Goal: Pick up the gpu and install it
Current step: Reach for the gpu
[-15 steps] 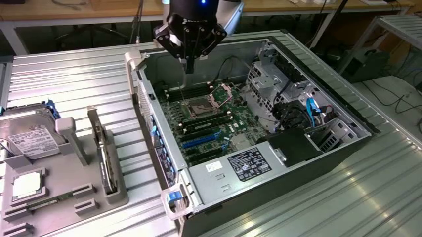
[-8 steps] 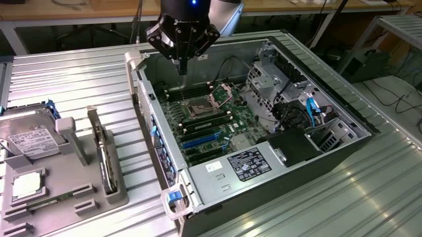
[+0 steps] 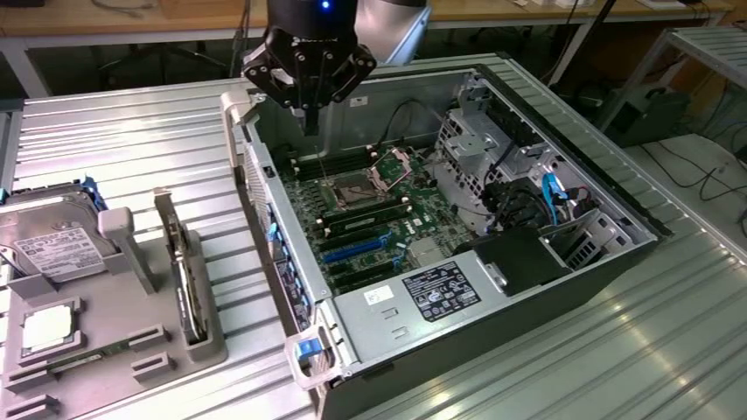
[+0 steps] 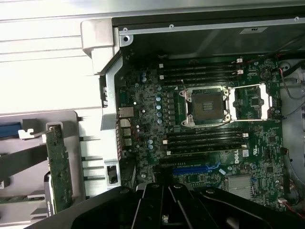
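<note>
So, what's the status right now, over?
Pincer hovers over open computer case, holding nothing. Gpu stands on edge in grey holder, outside the case, untouched. Hard drive close beside it.

We are looking onto the motherboard, where the socket is sitting uncovered, its lid lying open just beside it. Dark memory slots are running along two opposite sides of the socket. A blue slot is lying between the socket and the gripper, whose jaws are looking closed. Well apart from the socket, beyond the case wall, the gpu is standing on edge in a gray holder.
</note>
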You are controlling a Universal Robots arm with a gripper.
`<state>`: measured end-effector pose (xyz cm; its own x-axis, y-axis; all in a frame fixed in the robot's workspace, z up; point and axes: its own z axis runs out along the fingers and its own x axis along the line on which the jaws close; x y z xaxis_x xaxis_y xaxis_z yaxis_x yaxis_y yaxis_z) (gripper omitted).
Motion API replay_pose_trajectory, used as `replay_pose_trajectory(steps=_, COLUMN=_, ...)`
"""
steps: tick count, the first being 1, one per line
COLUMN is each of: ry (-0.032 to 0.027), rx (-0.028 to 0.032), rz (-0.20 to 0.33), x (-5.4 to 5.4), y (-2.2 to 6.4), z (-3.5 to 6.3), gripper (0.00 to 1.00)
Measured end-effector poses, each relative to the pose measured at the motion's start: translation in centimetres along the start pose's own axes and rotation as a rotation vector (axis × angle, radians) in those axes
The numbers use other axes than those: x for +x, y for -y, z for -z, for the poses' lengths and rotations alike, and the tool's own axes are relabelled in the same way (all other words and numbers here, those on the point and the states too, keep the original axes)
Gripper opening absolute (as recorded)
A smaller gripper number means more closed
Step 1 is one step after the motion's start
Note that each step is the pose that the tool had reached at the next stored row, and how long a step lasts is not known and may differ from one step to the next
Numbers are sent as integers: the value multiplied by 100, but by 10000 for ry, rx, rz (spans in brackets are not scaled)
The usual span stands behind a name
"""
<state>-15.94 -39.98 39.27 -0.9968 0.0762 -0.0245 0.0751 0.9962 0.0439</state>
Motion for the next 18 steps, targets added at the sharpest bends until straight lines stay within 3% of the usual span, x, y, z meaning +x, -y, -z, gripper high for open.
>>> replay_pose_trajectory(steps=18, ry=0, rx=0, rz=-1, x=270, y=33, z=-1, gripper=11)
